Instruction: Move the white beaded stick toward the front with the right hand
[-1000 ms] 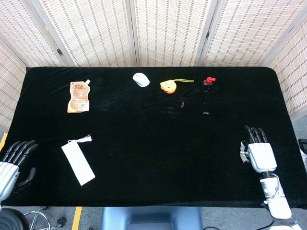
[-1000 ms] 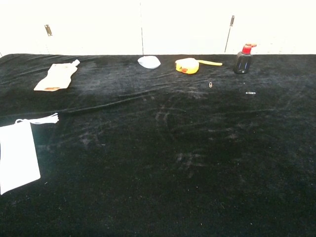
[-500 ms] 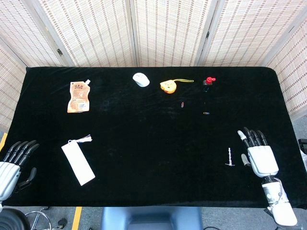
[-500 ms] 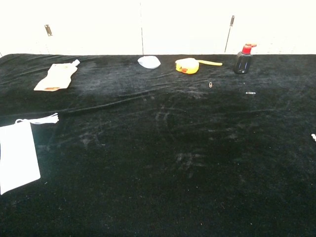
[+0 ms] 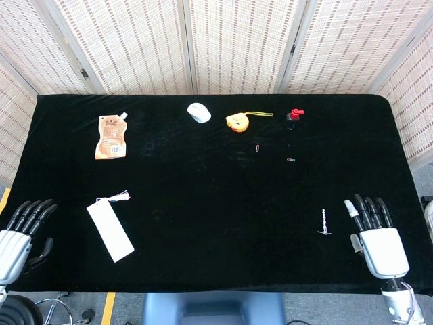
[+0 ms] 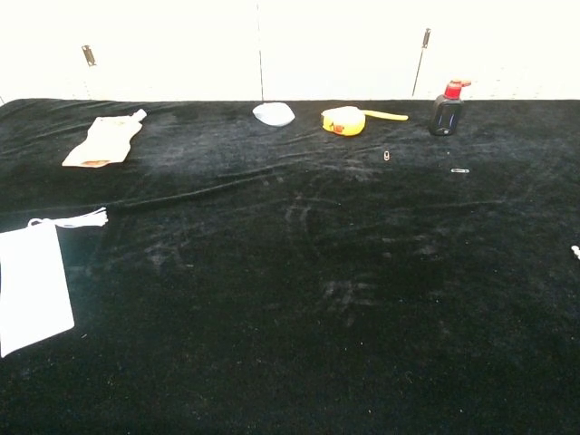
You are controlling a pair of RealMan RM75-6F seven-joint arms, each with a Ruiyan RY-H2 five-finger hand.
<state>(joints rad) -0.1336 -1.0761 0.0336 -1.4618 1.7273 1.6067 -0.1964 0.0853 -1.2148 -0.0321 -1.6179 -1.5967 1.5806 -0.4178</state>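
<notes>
The white beaded stick [image 5: 325, 222] lies on the black cloth near the front right, running front to back. Only its tip shows in the chest view, as a beaded stick end [image 6: 575, 251] at the right edge. My right hand [image 5: 379, 238] sits to the right of the stick and slightly nearer the front edge, apart from it, fingers spread and holding nothing. At the front left corner my left hand [image 5: 19, 230] rests with fingers extended and nothing in it. Neither hand shows in the chest view.
A white bookmark with a tassel [image 5: 109, 227] lies front left. An orange spout pouch [image 5: 111, 137], a white mouse-like object [image 5: 199, 112], a yellow tape measure [image 5: 237, 121], a black bottle with red cap [image 5: 293, 117] and two small clips [image 5: 258, 147] sit toward the back.
My right hand has drawn back toward the front edge and to the right, away from the beaded stick, which lies alone on the cloth. The left hand barely shifted.
</notes>
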